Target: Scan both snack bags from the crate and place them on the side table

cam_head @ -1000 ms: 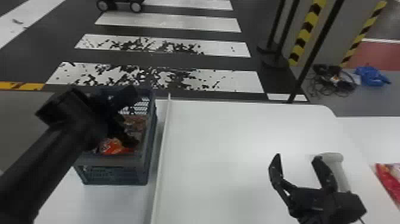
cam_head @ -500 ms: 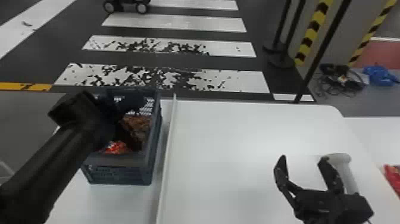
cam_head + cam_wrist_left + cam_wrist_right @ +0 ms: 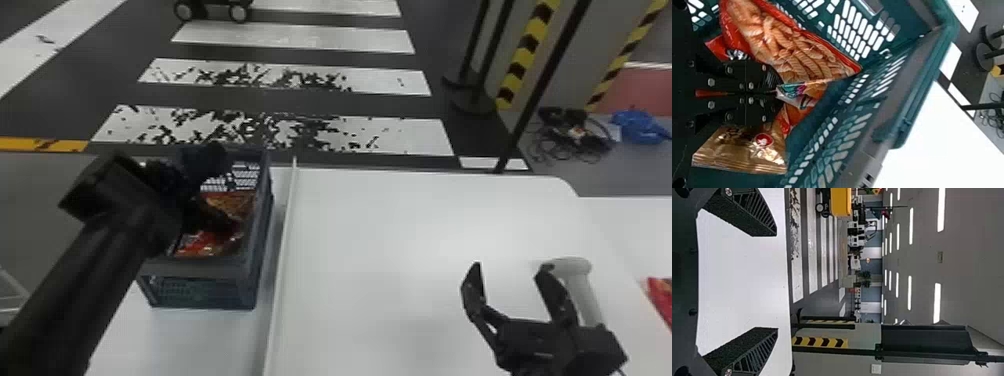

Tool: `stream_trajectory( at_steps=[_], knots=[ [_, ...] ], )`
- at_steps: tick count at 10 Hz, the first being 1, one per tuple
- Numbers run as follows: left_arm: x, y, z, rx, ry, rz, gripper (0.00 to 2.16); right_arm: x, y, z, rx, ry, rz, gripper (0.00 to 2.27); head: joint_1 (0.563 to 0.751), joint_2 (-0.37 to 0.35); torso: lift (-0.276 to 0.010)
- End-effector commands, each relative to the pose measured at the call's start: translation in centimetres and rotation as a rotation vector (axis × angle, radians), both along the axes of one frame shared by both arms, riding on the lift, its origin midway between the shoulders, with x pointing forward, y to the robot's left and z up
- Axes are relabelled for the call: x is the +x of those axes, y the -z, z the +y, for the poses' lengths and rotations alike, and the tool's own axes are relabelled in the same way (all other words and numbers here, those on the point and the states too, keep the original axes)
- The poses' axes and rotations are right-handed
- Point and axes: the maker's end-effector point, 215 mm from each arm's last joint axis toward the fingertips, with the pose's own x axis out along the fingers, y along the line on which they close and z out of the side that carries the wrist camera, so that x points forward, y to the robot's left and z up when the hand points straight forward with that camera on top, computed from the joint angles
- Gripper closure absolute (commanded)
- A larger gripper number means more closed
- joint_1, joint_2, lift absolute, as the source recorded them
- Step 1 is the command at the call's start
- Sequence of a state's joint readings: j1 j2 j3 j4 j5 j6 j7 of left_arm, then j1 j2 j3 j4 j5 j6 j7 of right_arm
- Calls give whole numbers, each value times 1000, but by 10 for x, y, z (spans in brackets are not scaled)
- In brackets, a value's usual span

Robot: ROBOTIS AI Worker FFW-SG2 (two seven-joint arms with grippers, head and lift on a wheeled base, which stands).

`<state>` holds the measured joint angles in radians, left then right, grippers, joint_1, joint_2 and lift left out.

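White surface (image 3: 380, 225) beside a striped floor (image 3: 280, 80); inside the crate (image 3: 200, 271), the left gripper (image 3: 776, 92) pinches a red snack bag (image 3: 797, 64); the right gripper (image 3: 511, 269) hangs wide open, empty. Picking seems underway; next, lift clear, then scan

The crate (image 3: 922, 90) looks like moulded plastic, fairly matt; the gold bag (image 3: 738, 150) is creased, shiny foil-like film, the red bag (image 3: 789, 49) glossy film. The table (image 3: 400, 215) is smooth, the black fingers (image 3: 736, 217) rough and matt, with metallic screws (image 3: 728, 371).
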<state>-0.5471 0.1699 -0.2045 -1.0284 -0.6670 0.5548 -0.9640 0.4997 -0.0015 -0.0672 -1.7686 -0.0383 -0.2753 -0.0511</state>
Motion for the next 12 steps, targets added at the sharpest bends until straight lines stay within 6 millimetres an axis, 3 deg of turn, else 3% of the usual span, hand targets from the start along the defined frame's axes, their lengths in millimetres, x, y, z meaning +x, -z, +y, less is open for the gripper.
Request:
stream_trajectory(
  at_steps=[1,6,12],
  knots=[
    [1,-21,6,-29,-42,-40,2138,0,1,0,2,3,2,63,695,-56,-98],
    [-5,-44,39,-178,-132,-69,2138,1,10,2,0,-2,31,63,695,-37,-98],
    [-8,-60,51,-359,-146,-216,2138,2,20,9,-13,-15,65,63,695,4,-98]
  ],
)
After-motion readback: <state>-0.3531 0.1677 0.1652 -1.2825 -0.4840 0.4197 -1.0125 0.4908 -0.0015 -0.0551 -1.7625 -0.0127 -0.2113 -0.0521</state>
